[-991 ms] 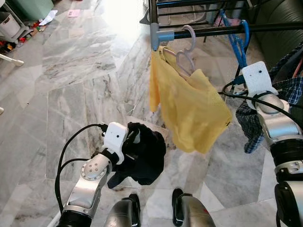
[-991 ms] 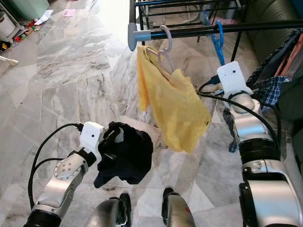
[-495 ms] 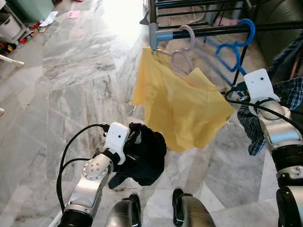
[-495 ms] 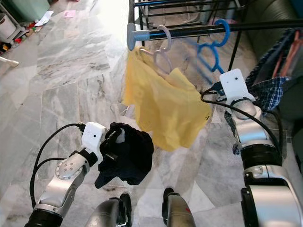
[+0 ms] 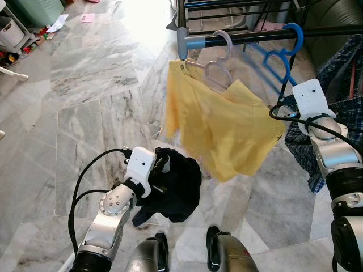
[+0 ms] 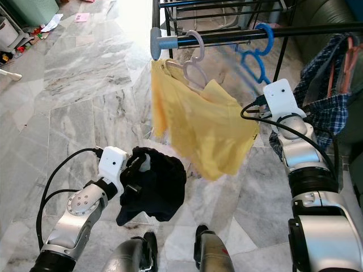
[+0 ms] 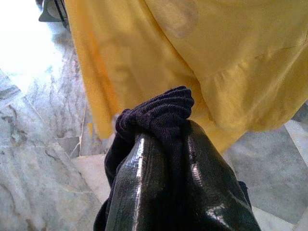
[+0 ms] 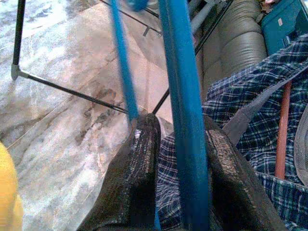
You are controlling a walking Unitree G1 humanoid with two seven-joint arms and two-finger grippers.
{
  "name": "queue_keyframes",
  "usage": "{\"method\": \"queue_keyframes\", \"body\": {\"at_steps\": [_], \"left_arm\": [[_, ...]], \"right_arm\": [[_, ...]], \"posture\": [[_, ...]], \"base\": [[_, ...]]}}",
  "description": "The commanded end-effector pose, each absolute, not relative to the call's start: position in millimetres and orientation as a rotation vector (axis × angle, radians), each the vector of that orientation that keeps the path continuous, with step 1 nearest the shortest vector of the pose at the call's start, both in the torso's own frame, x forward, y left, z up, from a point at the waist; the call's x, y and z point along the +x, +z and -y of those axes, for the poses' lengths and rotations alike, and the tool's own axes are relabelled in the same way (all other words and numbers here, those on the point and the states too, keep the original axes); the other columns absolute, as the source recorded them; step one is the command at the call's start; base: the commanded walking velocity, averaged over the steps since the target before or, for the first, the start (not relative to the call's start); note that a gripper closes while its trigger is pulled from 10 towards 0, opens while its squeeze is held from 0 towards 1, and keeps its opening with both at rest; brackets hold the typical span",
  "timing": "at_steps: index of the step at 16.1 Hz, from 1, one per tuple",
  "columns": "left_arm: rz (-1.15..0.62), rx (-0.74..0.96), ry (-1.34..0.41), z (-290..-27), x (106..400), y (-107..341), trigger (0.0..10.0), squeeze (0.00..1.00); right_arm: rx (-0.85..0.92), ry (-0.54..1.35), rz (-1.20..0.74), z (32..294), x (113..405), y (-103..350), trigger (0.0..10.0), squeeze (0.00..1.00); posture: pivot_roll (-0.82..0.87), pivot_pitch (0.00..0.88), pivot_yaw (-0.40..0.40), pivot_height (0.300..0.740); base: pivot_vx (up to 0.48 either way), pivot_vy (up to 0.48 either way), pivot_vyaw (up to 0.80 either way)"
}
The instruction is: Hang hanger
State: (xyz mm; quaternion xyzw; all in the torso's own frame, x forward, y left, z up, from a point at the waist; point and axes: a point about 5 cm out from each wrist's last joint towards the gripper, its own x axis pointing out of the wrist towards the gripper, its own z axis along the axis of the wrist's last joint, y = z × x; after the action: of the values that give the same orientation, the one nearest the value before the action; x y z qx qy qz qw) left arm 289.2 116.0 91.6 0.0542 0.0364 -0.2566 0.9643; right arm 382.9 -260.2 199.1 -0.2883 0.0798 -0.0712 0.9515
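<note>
A blue hanger (image 5: 279,56) hangs by its hook on the dark rail (image 5: 255,37), to the right of a yellow garment (image 5: 227,133) on a pale hanger (image 5: 218,62). My right gripper (image 8: 182,124) is just below the rail, open around the blue hanger's bar (image 8: 185,96), which runs between both fingers (image 8: 139,183). Its white wrist housing (image 5: 309,99) hides the fingers in the eye views. Low at the left, my left gripper (image 7: 166,132) is shut on a bunched dark garment (image 5: 176,187), held in front of the yellow cloth.
A blue plaid shirt (image 5: 346,113) hangs on the rail to the right. A dark sofa (image 5: 334,22) stands behind it. The rack's legs and crossbars (image 5: 227,8) stand at the back. Boxes and clutter (image 5: 17,34) lie far left on the marble floor. My feet (image 5: 218,249) are below.
The blue hanger turned from edge-on to face-on, with its hook now over the rail. My right wrist shifted slightly right. The yellow garment swings. The left arm holds still.
</note>
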Motion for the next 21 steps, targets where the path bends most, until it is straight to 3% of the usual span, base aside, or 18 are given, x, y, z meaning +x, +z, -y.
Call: {"method": "queue_keyframes", "body": {"at_steps": [1,10,11,15,16,17,21], "left_arm": [[-0.091,0.115,-0.512,-119,285,85,10.0,0.00],[-0.091,0.115,-0.512,-119,285,85,10.0,0.00],[-0.095,0.119,-0.502,-120,284,85,10.0,0.00],[-0.099,0.123,-0.491,-122,283,84,10.0,0.00],[-0.100,0.123,-0.491,-122,282,84,10.0,0.00],[-0.100,0.120,-0.490,-121,282,84,10.0,0.00],[-0.100,0.117,-0.493,-120,282,84,10.0,0.00]], "right_arm": [[-0.594,-0.150,-0.167,262,382,199,10.0,0.00],[-0.594,-0.150,-0.167,262,382,199,10.0,0.00],[-0.599,-0.090,-0.111,253,398,227,10.0,1.00],[-0.565,-0.057,-0.074,247,403,243,10.0,1.00],[-0.559,-0.055,-0.074,247,403,242,10.0,0.82],[-0.529,-0.048,-0.084,248,401,236,10.0,0.00],[-0.523,-0.029,-0.116,252,399,224,10.0,0.00]], "posture": [[-0.09,0.267,0.113,0.740],[-0.09,0.267,0.113,0.740],[-0.08,0.266,0.096,0.740],[-0.08,0.266,0.092,0.740],[-0.08,0.266,0.091,0.740],[-0.08,0.266,0.092,0.740],[-0.08,0.265,0.090,0.740]], "base": [[0.000,0.000,0.00],[0.000,0.000,0.00],[0.000,0.000,0.00],[0.000,0.000,0.00],[0.000,0.000,0.00],[0.000,0.000,0.00],[0.000,0.000,0.00]]}}
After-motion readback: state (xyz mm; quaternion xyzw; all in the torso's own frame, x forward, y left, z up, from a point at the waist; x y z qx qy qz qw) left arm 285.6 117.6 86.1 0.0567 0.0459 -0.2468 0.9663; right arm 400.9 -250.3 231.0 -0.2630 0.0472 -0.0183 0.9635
